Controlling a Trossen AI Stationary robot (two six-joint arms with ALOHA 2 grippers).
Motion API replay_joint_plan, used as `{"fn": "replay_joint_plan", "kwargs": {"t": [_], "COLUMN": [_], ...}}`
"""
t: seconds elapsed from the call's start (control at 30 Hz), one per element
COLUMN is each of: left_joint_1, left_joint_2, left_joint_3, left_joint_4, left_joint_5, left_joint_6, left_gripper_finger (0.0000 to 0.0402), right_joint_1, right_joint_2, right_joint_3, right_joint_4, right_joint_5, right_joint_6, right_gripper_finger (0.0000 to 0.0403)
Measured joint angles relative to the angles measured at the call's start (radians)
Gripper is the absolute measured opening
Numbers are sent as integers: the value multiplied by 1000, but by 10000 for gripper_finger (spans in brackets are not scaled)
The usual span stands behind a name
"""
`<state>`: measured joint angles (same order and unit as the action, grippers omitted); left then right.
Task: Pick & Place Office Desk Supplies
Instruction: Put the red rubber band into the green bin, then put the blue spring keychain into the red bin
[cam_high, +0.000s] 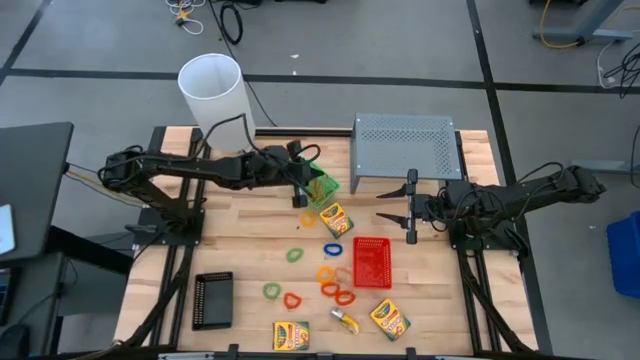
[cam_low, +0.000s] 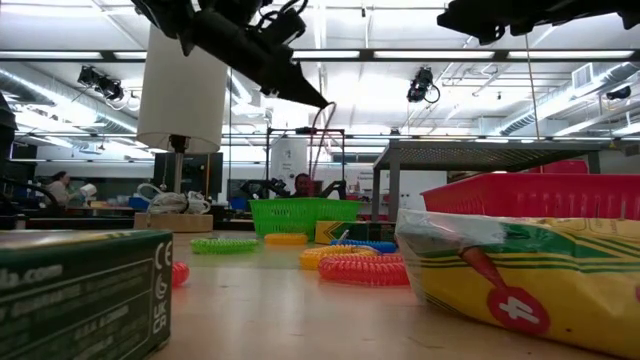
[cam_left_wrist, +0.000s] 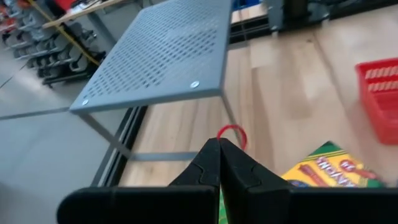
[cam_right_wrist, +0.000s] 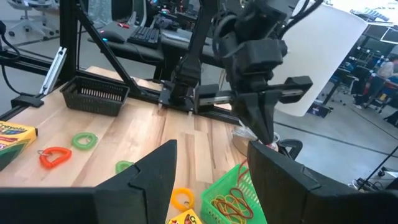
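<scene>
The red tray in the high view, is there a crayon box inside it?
No, the red tray looks bare inside; the nearest crayon box lies on the table beside it.

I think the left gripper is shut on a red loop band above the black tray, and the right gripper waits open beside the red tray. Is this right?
Not quite. The left gripper is shut on a red loop band above the green tray, not the black tray, as the high view shows. The right gripper does wait open beside the red tray.
</scene>
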<state>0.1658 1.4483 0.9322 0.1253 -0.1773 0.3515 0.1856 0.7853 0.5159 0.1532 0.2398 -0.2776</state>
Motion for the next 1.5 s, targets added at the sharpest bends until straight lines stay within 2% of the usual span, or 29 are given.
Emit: {"fn": "replay_joint_plan", "kwargs": {"t": [0.3,0.5,0.67,1.07,1.27,1.5], "left_joint_1": [32,40,50,85,98,93], "left_joint_2": [31,94,141,159,159,158], "left_joint_3": [-1,-1,-2,-1,-1,-1], "left_joint_4": [-17,-50,-83,-113,-194,-181], "left_joint_5": [-6,-5,21,41,79,95], "left_joint_6": [-10,-58,-102,-178,-205,-166], "left_gripper_finger": [0,1,18,140,198,261], "right_joint_1": [0,0,0,0,0,0], "right_joint_2": [0,0,0,0,0,0], "right_joint_3": [0,0,0,0,0,0], "right_joint_4": [-2,-7,-10,-17,-31,-32], "right_joint_5": [0,0,0,0,0,0], "right_joint_6": [1,3,8,11,31,32], "right_gripper_finger": [205,205,205,205,205,205]}}
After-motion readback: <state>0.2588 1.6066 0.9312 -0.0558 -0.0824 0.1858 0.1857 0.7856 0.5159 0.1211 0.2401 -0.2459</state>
